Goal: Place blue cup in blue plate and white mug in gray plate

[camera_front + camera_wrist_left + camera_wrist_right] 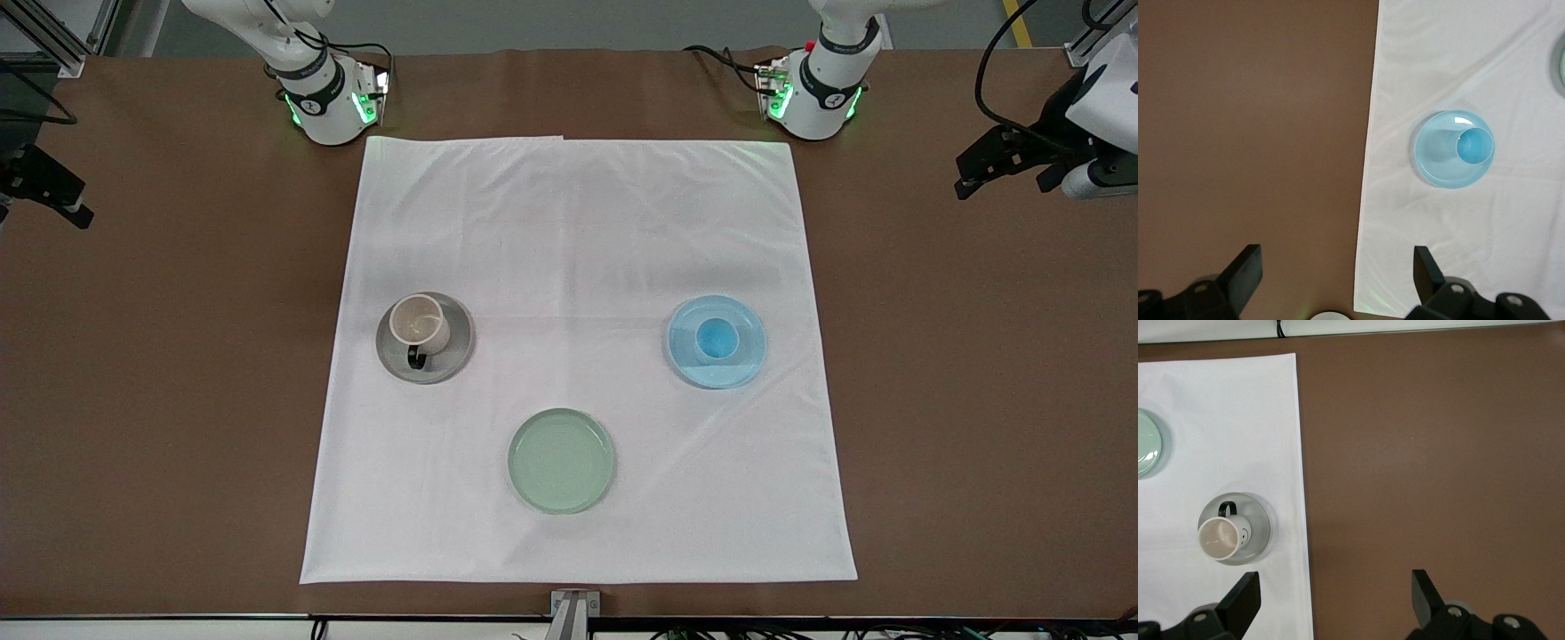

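Note:
The white mug [420, 325] stands upright on the gray plate [455, 357], its black handle pointing toward the front camera. The blue cup [717, 339] stands upright in the blue plate [749, 357]. Both plates lie on the white cloth [578, 222]. My left gripper [973, 173] is open and empty, up over the brown table at the left arm's end. My right gripper [67, 200] is open and empty, up over the table at the right arm's end. The left wrist view shows the cup [1475, 145] in its plate [1438, 167]. The right wrist view shows the mug [1221, 535] on its plate [1259, 520].
A pale green plate [561, 460] lies bare on the cloth nearer to the front camera, between the two other plates. Brown table [178, 356] surrounds the cloth. The arm bases [324, 98] stand at the cloth's farther corners.

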`<state>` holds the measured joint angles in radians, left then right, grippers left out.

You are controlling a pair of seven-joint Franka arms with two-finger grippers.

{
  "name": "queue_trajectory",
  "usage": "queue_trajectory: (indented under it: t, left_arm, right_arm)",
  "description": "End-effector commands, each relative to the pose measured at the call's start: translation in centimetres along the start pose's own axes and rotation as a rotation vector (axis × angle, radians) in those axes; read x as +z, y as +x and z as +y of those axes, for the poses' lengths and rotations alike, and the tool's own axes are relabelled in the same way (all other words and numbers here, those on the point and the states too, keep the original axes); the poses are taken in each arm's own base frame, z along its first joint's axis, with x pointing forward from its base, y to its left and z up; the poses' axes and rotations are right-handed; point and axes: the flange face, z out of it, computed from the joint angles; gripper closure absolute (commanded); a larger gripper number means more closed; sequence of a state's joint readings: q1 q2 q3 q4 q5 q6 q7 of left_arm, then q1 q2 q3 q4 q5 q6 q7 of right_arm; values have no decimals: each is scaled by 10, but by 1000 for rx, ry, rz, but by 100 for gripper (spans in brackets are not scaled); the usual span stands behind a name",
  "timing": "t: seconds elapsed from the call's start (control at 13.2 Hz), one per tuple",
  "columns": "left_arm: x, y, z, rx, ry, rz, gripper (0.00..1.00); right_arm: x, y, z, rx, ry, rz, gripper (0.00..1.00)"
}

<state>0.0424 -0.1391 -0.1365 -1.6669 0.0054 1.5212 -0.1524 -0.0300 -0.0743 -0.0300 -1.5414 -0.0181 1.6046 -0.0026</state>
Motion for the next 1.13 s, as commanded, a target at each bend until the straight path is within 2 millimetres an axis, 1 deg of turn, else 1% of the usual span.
queue_trajectory:
  t: [0.0, 0.3, 0.45, 1.06]
  left_arm:
    - [-4, 2, -1, 5, -11, -4, 0]
    - [-3, 2, -1, 28, -12, -7, 0]
    - [0, -2, 1, 41, -9, -42, 0]
    - [0, -3, 4, 46, -8, -45, 0]
  right_arm:
    - [-3, 21, 3, 1, 12, -27, 0]
    - [-4, 21, 3, 4, 12, -24, 0]
    - [-3, 21, 2, 7, 12, -26, 0]
    - [-4, 21, 3, 12, 7, -22, 0]
